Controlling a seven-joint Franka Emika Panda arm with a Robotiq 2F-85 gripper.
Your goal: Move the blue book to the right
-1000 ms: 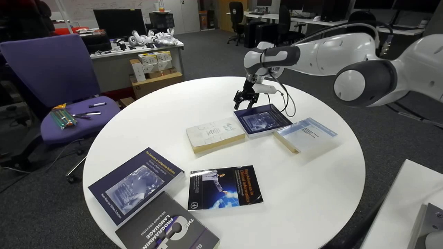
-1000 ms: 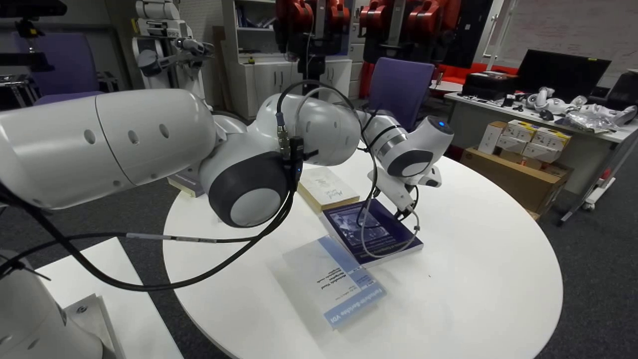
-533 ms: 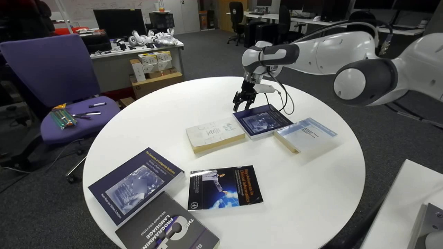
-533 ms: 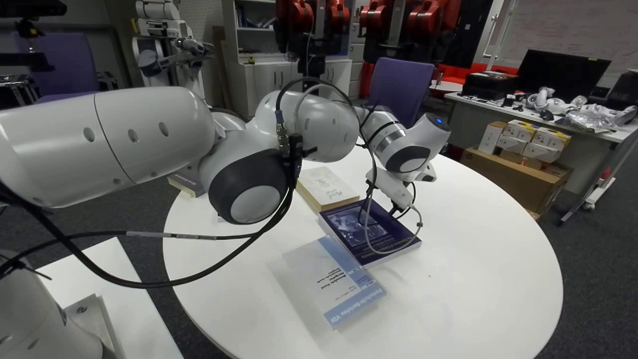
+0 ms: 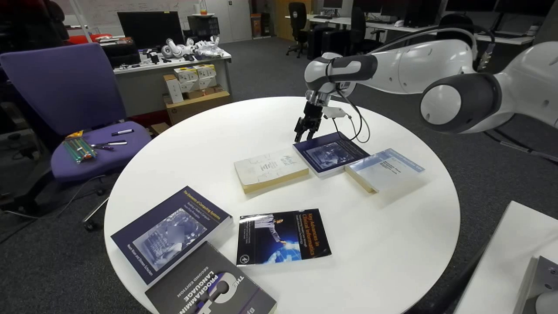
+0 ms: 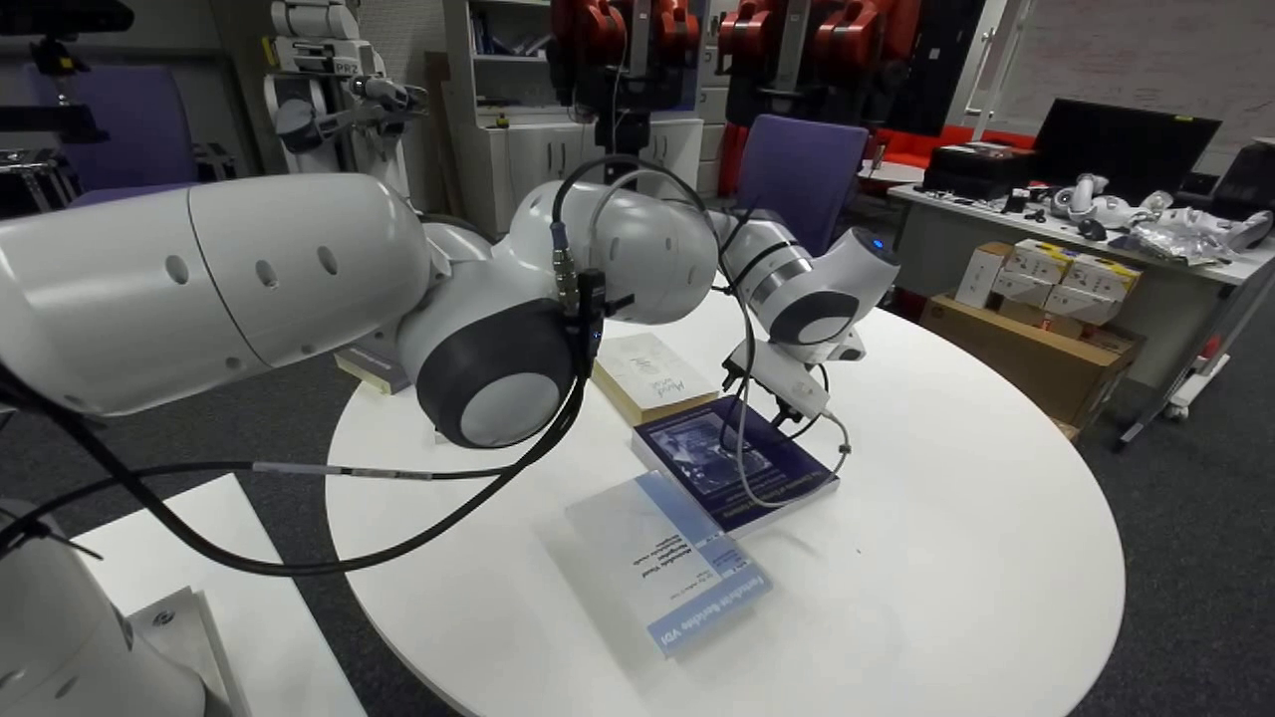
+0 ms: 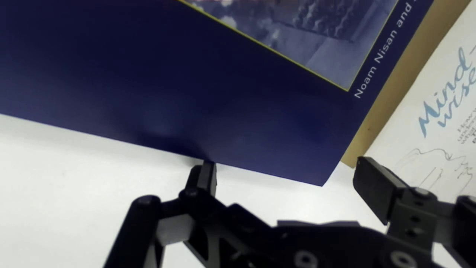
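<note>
We see the blue book [image 5: 330, 153] has slid a tiny bit since before, and the claw [image 7: 284, 163] has moved too. Its fingers [image 7: 205, 178] are wide apart, one right at the book's edge. The book lies on the white table [image 5: 366, 235], between the cream book [image 5: 269, 168] and the pale book [image 5: 383, 169].

Smooth, faintly glossy blue book [image 7: 200, 82], smooth white table [image 5: 370, 253], purple chair [image 5: 65, 87] of matt cloth, rough-looking carpet [image 5: 261, 65].
</note>
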